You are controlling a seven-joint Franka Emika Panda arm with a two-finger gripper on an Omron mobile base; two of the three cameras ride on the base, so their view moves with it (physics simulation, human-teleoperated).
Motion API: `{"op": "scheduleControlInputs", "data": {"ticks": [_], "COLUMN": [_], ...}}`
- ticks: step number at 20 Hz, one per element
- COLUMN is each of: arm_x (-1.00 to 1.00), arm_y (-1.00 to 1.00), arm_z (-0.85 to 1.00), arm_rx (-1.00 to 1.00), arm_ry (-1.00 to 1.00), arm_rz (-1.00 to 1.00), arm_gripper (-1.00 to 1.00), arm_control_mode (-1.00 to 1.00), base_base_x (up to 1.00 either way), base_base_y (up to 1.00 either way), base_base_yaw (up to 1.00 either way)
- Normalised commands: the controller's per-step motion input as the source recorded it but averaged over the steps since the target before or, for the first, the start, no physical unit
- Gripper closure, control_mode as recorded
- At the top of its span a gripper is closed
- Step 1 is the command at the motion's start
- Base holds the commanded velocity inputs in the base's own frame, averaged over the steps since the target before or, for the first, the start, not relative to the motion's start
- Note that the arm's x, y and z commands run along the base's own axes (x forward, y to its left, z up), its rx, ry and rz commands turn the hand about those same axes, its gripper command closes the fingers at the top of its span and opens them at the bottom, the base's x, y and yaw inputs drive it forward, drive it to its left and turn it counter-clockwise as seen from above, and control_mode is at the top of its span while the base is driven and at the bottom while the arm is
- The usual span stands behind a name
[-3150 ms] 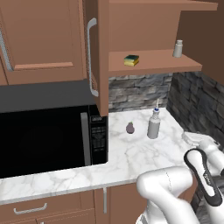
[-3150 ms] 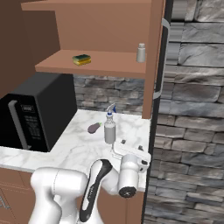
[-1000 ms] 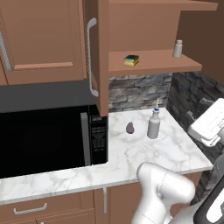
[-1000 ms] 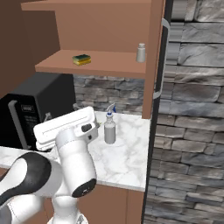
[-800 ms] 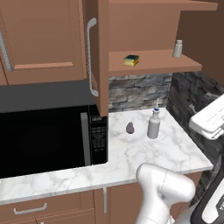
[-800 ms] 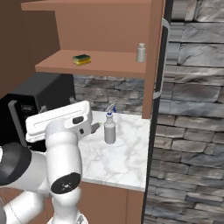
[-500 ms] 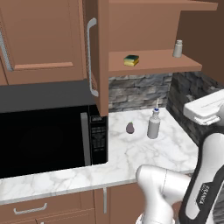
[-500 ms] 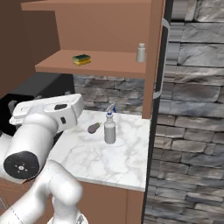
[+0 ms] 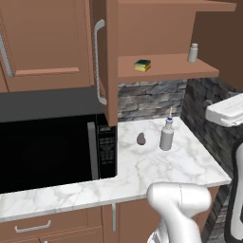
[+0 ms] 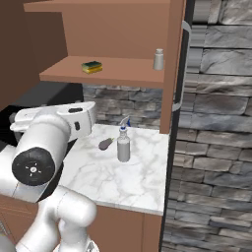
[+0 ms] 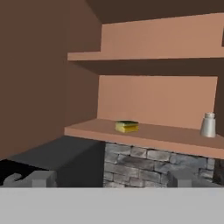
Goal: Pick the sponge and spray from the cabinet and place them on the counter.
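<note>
1. One sponge (image 9: 142,65), yellow with a dark green top layer, lies flat on the wooden shelf (image 9: 166,72) of the open cabinet (image 9: 112,61), toward the shelf's left part; in the hand view it sits left of centre on that shelf.
2. One small white shaker bottle (image 9: 193,52) stands upright on the same shelf, well apart from the sponge, toward the right end.
3. One spray (image 9: 166,135), a pale bottle with a blue-tipped nozzle, stands upright on the counter (image 9: 156,168) below the shelf, near the stone back wall (image 9: 149,99).
4. One dark purple egg-shaped object (image 9: 141,138) rests on the counter just left of the spray, not touching it.
5. One black microwave (image 9: 52,147) occupies the counter's left part.
6. One gripper (image 11: 109,178), jaws spread wide and holding nothing, faces the shelf from a distance; its fingertips (image 11: 41,178) show low in the hand view.
</note>
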Motion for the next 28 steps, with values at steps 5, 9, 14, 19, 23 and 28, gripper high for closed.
{"op": "scheduleControlInputs", "data": {"ticks": [5,9,14,19,23,28], "arm_x": [0.07,0.23,0.09,0.0,0.01,0.26], "arm_y": [-0.06,0.01,0.0,0.0,0.0,0.06], "arm_z": [0.14,0.14,0.04,0.0,-0.1,0.0], "arm_rx": [0.09,0.04,0.02,0.0,0.03,0.11], "arm_ry": [0.35,0.41,0.14,0.0,-0.01,-0.02], "arm_rz": [0.0,-0.19,-0.29,-0.11,-0.03,0.0], "arm_gripper": [-1.0,-1.0,-1.0,-1.0,-1.0,-1.0], "arm_control_mode": [-1.0,-1.0,-1.0,-1.0,-1.0,-1.0], "base_base_x": [0.0,0.0,0.0,0.0,0.0,0.0], "base_base_y": [0.0,0.0,0.0,0.0,0.0,0.0], "base_base_yaw": [0.0,0.0,0.0,0.0,0.0,0.0]}}
